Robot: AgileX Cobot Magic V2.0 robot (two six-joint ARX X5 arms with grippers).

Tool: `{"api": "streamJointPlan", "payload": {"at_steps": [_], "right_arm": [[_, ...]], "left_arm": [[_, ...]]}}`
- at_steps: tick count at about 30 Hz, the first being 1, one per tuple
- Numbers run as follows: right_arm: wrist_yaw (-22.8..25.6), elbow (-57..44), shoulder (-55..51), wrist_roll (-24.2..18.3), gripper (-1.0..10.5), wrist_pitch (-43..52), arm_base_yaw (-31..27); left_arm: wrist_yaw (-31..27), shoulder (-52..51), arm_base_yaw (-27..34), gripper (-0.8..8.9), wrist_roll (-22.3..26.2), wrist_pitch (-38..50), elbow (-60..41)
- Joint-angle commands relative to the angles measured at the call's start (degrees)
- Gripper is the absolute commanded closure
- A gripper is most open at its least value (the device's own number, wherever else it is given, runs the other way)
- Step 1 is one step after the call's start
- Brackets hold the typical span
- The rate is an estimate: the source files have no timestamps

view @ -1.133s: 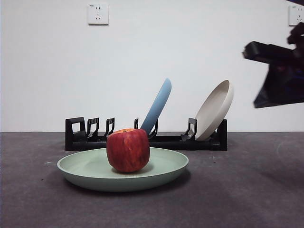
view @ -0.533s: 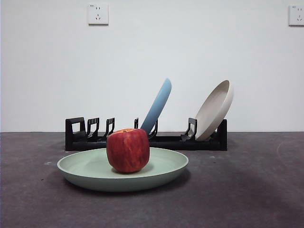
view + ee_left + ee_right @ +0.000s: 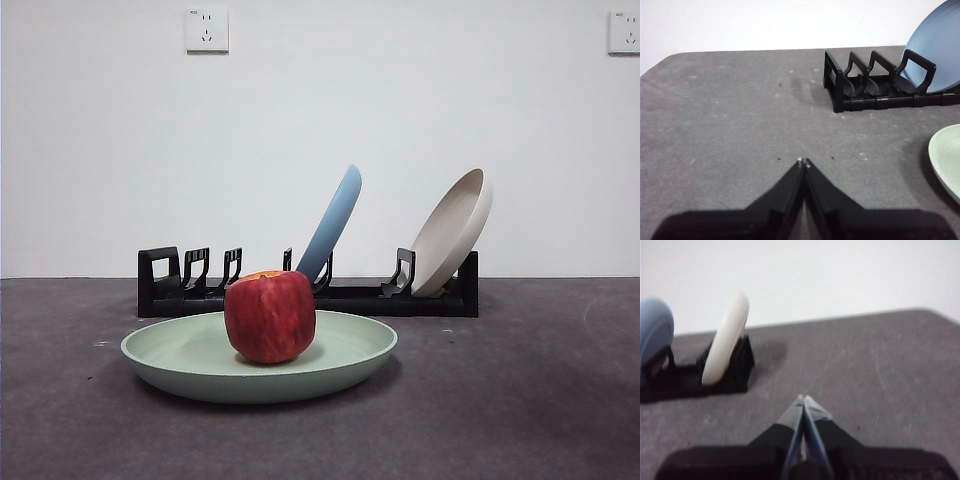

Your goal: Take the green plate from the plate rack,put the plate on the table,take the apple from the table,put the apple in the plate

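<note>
Apple [image 3: 270,316] sits mid green plate [image 3: 340,362], seemingly clear of its rim.

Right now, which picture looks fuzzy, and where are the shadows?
The right wrist view is blurry: the cream plate and the right gripper look smeared. The left wrist view is sharp, with a dark shadow beside the green plate. The front view is clear and evenly lit, with a soft shadow under that plate and the apple.

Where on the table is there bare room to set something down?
Bare table lies to the side of the green plate past the cream plate, and beyond the plate rack's empty end. Crowded: the narrow strip between rack and green plate, which holds the apple.
</note>
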Motion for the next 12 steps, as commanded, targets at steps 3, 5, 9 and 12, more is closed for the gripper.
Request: {"api": "streamJointPlan", "payload": {"at_steps": [3, 5, 9, 12], "right_arm": [[-0.28, -3.13, -0.22, 0.2, 9.5, 1.57, 0.02], [-0.31, -4.07, -0.22, 0.22, 9.5, 1.57, 0.2], [-0.26, -5.77, -0.22, 1.27, 9.5, 1.33, 1.77], [-0.31, -5.77, -0.22, 1.4, 9.5, -0.31, 3.26]], "left_arm": [[-0.09, -0.04, 0.2, 8.16, -0.39, 0.09, -0.76], [-0.09, -0.04, 0.2, 8.16, -0.39, 0.09, -0.76], [-0.09, -0.04, 0.2, 8.16, -0.39, 0.09, -0.76], [-0.09, -0.07, 0.2, 8.16, -0.39, 0.09, -0.76]]}}
